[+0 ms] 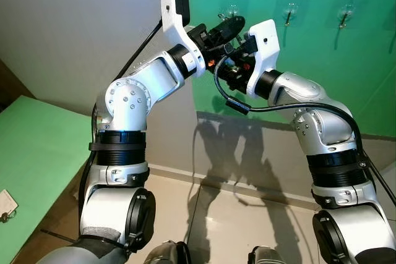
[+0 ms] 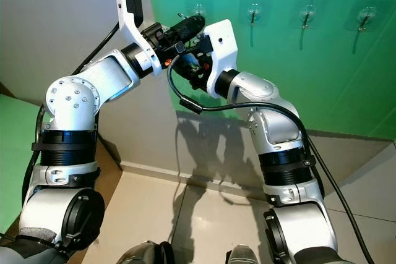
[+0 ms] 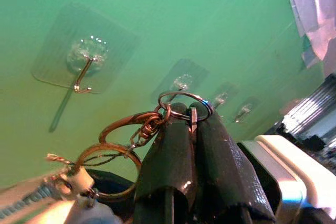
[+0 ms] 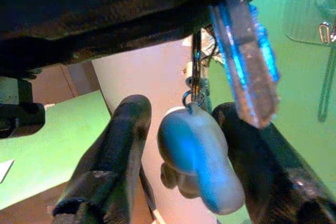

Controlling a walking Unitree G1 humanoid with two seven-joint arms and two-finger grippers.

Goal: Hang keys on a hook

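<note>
Left eye view: green wall (image 1: 322,78) carries clear hooks (image 1: 289,12); left gripper (image 3: 190,114) clamps keys (image 3: 185,106), right gripper (image 4: 181,119) spread.

No lettering can be read on anything.

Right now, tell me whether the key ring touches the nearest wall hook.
Apart. The left wrist view shows green wall between the key ring, pinched in the left tool, and the hook.
</note>
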